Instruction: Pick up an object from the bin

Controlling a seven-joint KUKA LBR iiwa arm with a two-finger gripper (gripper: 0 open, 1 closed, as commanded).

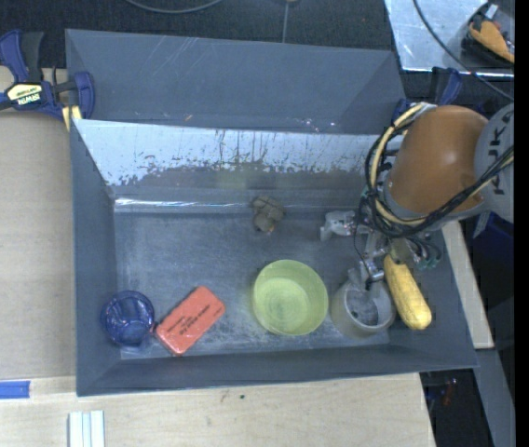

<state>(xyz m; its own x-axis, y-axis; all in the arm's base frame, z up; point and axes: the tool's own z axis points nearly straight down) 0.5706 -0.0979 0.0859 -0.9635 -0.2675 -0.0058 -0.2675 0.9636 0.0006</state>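
Observation:
My gripper (371, 268) hangs low at the bin's right end, below the arm's orange dome. It stands just over the upper rim of a greyish see-through ring (367, 311) that lies flat in the front right corner. A yellow banana-shaped thing (407, 295) lies right beside the gripper, to its right, leaning along the bin's right wall. A yellow-green round cup (289, 296) sits open side up, just left of the ring. Nothing shows between the gripper's tips.
An orange block (190, 319) and a dark blue see-through cup lie at the front left. A small brown-grey lump (266, 214) and a small silvery piece (337, 223) rest near the back wall. The bin's walls slope inward.

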